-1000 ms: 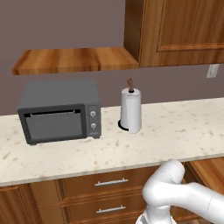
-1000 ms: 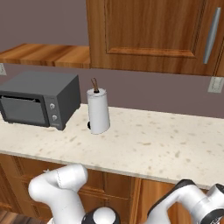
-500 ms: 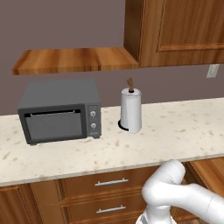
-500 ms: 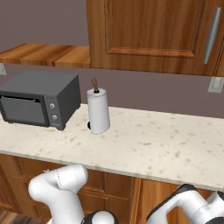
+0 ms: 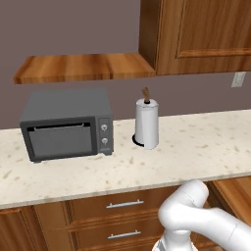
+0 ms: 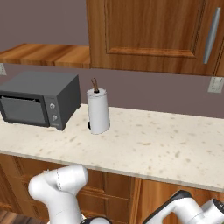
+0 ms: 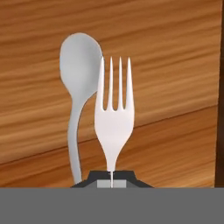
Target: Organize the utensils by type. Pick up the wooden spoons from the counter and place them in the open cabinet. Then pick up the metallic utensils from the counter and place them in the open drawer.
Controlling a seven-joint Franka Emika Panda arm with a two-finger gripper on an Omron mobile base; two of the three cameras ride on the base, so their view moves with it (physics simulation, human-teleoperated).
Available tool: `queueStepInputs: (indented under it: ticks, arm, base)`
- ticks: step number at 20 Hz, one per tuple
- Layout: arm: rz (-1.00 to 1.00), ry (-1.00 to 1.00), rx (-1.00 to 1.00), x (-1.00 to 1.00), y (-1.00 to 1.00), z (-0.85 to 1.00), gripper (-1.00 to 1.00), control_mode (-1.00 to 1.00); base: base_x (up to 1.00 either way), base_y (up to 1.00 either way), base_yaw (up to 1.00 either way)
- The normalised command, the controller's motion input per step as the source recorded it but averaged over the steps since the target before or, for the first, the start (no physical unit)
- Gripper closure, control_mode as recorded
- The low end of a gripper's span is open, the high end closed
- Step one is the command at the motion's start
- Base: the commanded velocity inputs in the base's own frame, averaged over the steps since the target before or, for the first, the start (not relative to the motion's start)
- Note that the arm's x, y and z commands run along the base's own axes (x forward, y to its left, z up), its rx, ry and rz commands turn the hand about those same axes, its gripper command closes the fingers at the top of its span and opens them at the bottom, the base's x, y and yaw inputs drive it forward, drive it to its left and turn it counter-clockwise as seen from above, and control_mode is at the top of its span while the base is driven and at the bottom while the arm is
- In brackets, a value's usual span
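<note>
Gripping: hand (image 7: 111, 174) closed tight on silver fork (image 7: 113, 118) handle | silver spoon (image 7: 80, 78) just beside | wood surface behind

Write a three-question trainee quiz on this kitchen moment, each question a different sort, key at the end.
1. True or false: in the hand view the claw is shut on the handle of a silver fork.
2. Which stands beside the paper towel roll on the counter? A) kettle B) microwave C) toaster
3. Fill in: the utensil lying on wood behind the fork is a silver ____.

Key: 1 true; 2 B; 3 spoon.
</note>
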Motion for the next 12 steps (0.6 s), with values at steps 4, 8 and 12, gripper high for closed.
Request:
queueStepInputs:
  ticks: [4, 8, 12]
  arm:
    - [-0.06, 0.03, 0.00, 0.00, 0.05, -0.27, 1.00, -1.00]
    - [-0.02, 0.05, 0.00, 0.00, 0.00, -0.33, 1.00, -1.00]
    - [-0.01, 0.08, 0.00, 0.00, 0.00, -0.32, 1.00, -1.00]
  base:
    - [0.00, 0.00, 0.00]
    - [0.00, 0.00, 0.00]
    - [0.00, 0.00, 0.00]
